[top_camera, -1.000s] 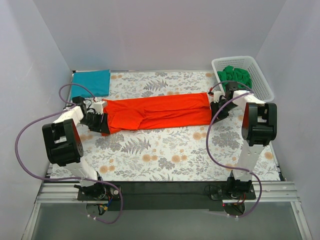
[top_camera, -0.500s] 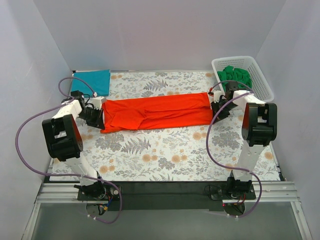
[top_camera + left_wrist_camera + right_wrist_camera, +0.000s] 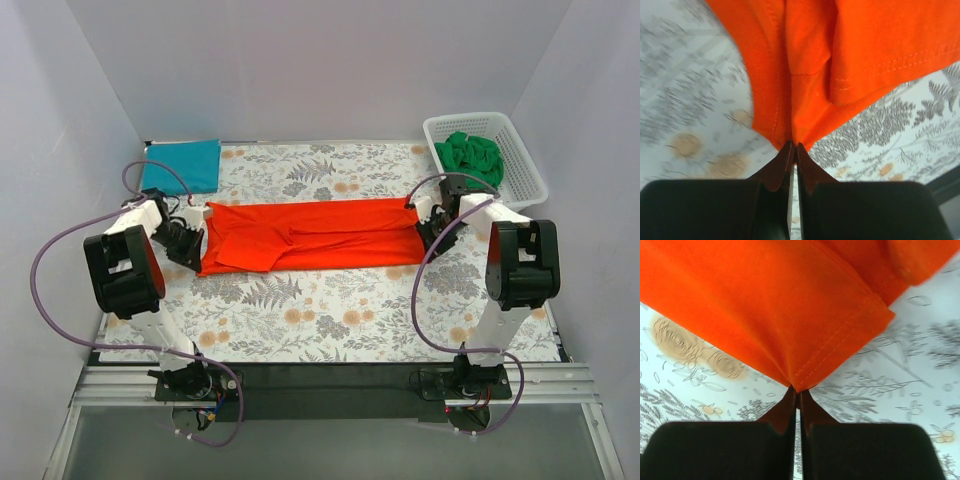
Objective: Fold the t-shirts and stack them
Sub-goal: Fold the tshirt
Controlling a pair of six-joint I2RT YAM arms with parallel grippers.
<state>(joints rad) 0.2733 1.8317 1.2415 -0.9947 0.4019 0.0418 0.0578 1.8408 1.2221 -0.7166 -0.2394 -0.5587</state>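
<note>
The grey floral cloth (image 3: 330, 310) covers the whole table and serves as the work surface. Across its middle the orange-red t-shirt (image 3: 310, 235) lies as a long narrow band, running from 9 o'clock to 3 o'clock. I judge it is stretched this way so that the fabric becomes flat before the next fold.

The white basket (image 3: 532, 172) stands in the far corner at about 2 o'clock. The green t-shirt (image 3: 470, 152) is bunched inside it, apparently waiting for its turn. At about 10 o'clock the teal t-shirt (image 3: 182, 165) lies flat and squared near the far edge, which looks like the place for the stack.

The left gripper (image 3: 792, 147) is at the 9 o'clock end of the band, its jaws pressed together on a pinch of orange-red fabric beside a ribbed edge. The right gripper (image 3: 796, 390) pinches the stitched corner at the 3 o'clock end in the same way. The two opposite grips hold the band taut.
</note>
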